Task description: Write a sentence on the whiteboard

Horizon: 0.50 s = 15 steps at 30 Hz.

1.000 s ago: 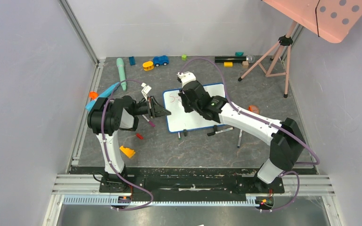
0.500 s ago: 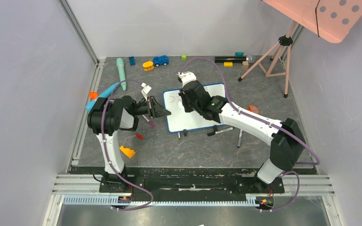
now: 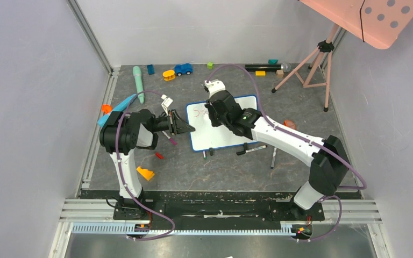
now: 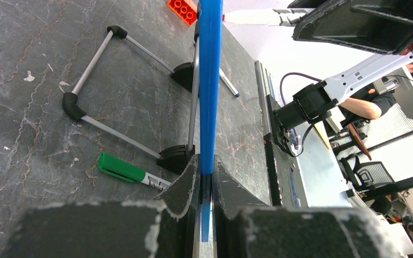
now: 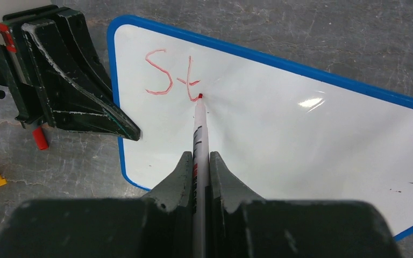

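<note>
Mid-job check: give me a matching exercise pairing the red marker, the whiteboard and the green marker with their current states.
1. red marker
2. whiteboard
3. green marker

A. lying loose on the table
B. pinched in the right fingers, tip on the board
C. blue edge clamped between the left fingers

Pairs: 1-B, 2-C, 3-A

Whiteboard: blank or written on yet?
Barely written on: the whiteboard carries only a red "St" by one corner, the marker tip at the t's foot.
</note>
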Tool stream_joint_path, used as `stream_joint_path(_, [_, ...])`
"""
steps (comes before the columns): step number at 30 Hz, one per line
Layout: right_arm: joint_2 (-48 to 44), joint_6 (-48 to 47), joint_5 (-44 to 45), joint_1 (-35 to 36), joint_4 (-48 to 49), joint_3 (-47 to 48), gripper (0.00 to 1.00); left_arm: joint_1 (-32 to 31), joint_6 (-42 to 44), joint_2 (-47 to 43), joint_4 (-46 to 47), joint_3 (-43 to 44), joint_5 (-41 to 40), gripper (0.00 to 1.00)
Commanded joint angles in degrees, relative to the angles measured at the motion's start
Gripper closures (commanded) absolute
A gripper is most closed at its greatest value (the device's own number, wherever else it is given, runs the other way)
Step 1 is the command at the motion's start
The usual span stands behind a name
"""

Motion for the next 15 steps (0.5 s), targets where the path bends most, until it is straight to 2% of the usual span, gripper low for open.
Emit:
stream_joint_path(1, [-4.2,-0.9,-0.9,-0.6,2.9,0.3,1.0,-0.1,0.8,0.1,3.8,0.1,2.4,0.98])
stream_joint_path(15, [-3.2,-1.0,-0.4,-1.2,1.7,0.8,1.0,0.0,1.0,0.1,3.8,0.0,2.4,0.98])
